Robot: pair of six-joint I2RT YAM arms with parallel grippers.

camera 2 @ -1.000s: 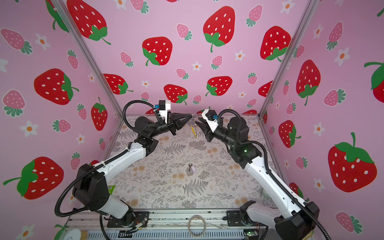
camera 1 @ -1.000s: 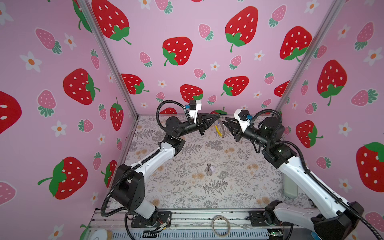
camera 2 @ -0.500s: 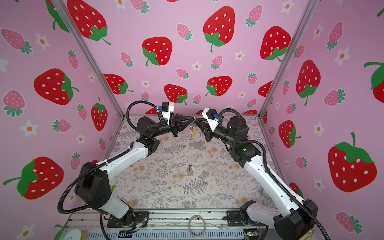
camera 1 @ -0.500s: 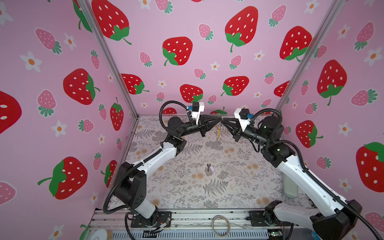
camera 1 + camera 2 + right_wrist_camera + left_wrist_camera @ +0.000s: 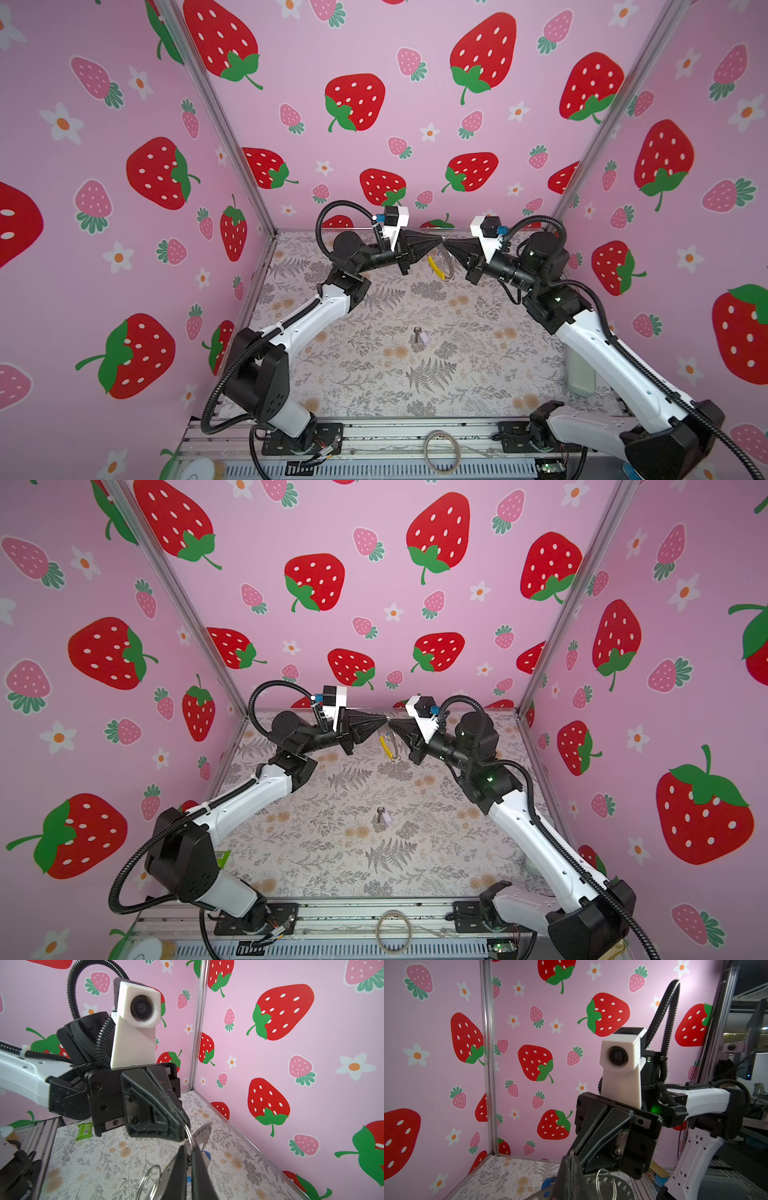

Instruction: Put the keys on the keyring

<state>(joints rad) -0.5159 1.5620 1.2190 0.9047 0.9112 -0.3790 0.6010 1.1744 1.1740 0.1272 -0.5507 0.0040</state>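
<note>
**Left gripper** point(image 5: 439, 240): raised well above the surface point(image 5: 353, 374), jaws clenched on the keyring point(image 5: 436, 266). In the right wrist view the grey wire comes out of its closed tips point(image 5: 184, 1132).

**Right gripper** point(image 5: 448, 243): tip to tip with the left gripper, jaws clenched. In its wrist view the ring's wire runs down between its fingers point(image 5: 178, 1167).

**Keyring**: hangs just below the two meeting tips in both top views point(image 5: 386, 746), yellow section on the left gripper's side, clear of the surface. A small metal loop point(image 5: 148, 1180) dangles beside the right gripper's fingers.

**Key, blue tag** point(image 5: 205, 1155): just behind the right gripper's fingers, mostly hidden; its attachment cannot be told.

**Key, lilac tag** point(image 5: 419, 335): flat on the surface, well below and apart from both grippers point(image 5: 384, 816).
</note>
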